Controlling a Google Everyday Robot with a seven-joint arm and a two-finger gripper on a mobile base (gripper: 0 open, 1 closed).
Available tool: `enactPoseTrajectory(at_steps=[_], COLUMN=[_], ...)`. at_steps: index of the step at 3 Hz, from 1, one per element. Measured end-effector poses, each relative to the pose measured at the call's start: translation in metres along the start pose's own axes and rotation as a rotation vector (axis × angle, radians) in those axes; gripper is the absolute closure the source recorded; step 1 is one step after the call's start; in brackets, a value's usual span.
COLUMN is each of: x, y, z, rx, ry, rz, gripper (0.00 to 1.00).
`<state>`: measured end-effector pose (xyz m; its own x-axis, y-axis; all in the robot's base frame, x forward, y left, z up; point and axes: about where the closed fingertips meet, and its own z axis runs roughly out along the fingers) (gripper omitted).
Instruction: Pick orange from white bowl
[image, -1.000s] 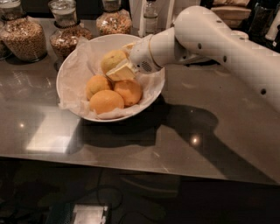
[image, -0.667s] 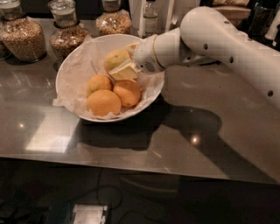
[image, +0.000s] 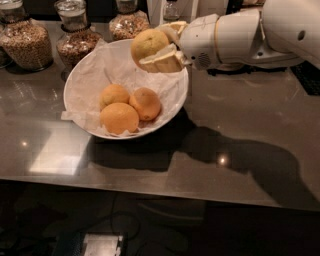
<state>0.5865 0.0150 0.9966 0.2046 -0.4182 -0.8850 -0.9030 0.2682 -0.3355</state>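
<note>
The claw (image: 161, 44) is squeezed on the round, pale yellow, bumpy orange (image: 145, 42), up in the air over the back edge of the big shiny white bowl (image: 75, 85). It looks firm and rolly, so grip its fat middle.

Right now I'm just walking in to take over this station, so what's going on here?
The robot arm's gripper is shut on a pale, yellowish orange and holds it in the air above the white bowl, clear of the fruit below. Three deeper-orange oranges lie in the bowl on its crinkled white paper. The bowl sits on a dark counter, with glass jars behind it.
</note>
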Motion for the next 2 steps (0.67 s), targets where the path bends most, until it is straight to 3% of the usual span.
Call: enactPoseTrajectory(at_steps=[1,2], x=[-0.053,-0.089], y=[0.017,0.052], z=[-0.037,-0.058], rx=[-0.017,-0.055], ry=[-0.046,-0.044], rz=[-0.103,-0.206], gripper=[1.0,1.0])
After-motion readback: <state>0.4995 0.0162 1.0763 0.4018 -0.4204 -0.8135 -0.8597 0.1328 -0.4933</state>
